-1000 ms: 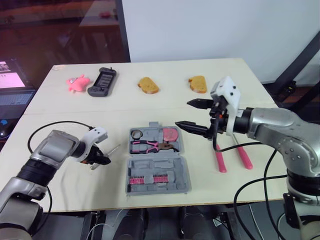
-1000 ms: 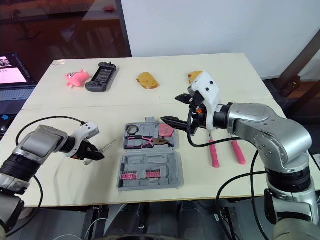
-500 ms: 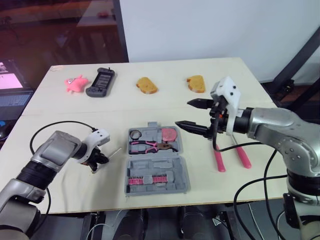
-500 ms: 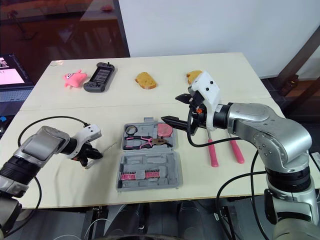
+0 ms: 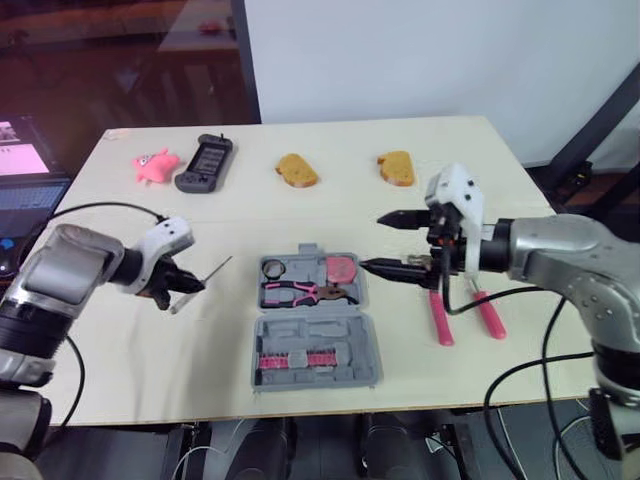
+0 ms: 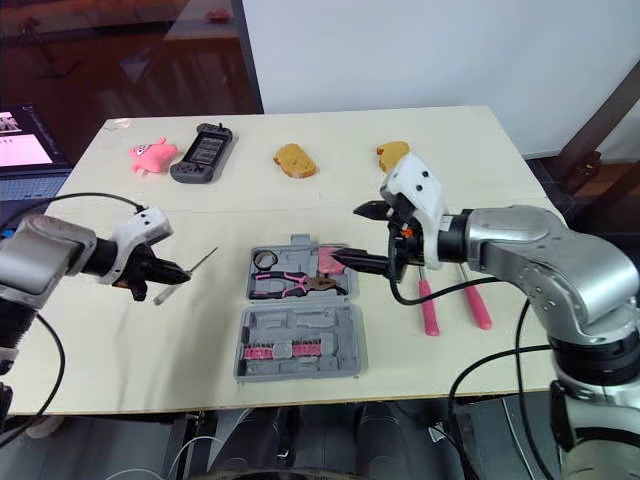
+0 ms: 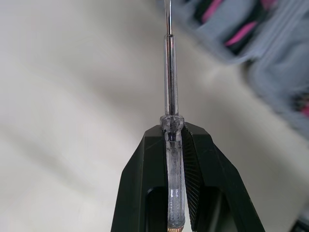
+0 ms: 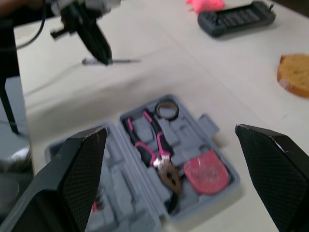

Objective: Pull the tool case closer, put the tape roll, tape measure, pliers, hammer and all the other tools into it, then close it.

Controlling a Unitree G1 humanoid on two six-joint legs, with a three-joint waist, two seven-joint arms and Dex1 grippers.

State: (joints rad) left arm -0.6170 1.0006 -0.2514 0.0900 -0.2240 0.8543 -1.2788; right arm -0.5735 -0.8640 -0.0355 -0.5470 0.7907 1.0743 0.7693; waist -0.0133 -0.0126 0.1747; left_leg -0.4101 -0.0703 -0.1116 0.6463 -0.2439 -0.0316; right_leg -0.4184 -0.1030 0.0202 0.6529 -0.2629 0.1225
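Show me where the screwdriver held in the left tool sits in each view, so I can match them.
Left eye view: screwdriver in the left tool, to the left of the open tool case.
Right eye view: screwdriver in the same spot, left of the case.
Left wrist view: screwdriver clamped in the tool, shaft aimed toward the case.
Right wrist view: screwdriver beyond the case.
Shared landmark: the tool case.

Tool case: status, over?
Left gripper shut on the screwdriver, left of the tool case. Right gripper open near the case's right edge. Case open; pliers, tape roll, tape measure inside. Pink-handled tool on the table, right of it.
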